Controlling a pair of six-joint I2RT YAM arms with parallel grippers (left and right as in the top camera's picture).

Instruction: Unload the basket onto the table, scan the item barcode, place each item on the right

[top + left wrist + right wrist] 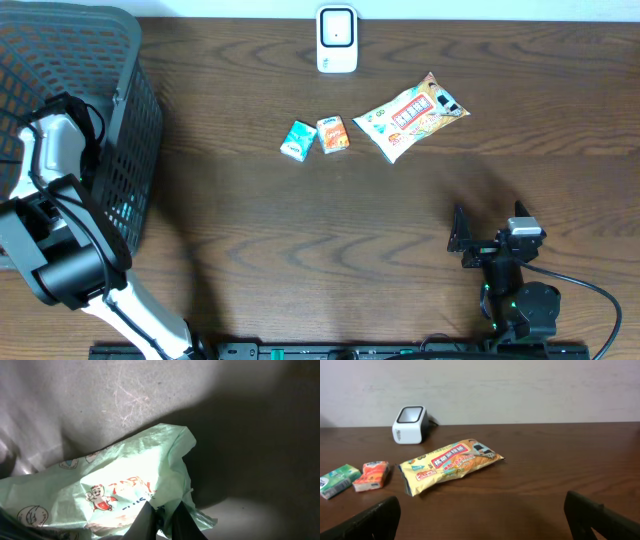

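In the left wrist view my left gripper (165, 519) is shut on the crinkled edge of a pale green packet (115, 480) with a cartoon figure printed on it. The packet lies on the grey floor of the basket (100, 400). From overhead the left arm reaches down into the black mesh basket (120, 60), so the gripper and packet are hidden there. The white barcode scanner (337, 38) (410, 424) stands at the far edge of the table. My right gripper (490, 232) (485, 520) rests open near the front right, with nothing between its fingers.
A yellow snack packet (410, 117) (451, 465) lies right of centre. A small green box (298, 139) (337, 480) and a small orange box (333, 134) (371, 475) sit side by side below the scanner. The basket fills the far left.
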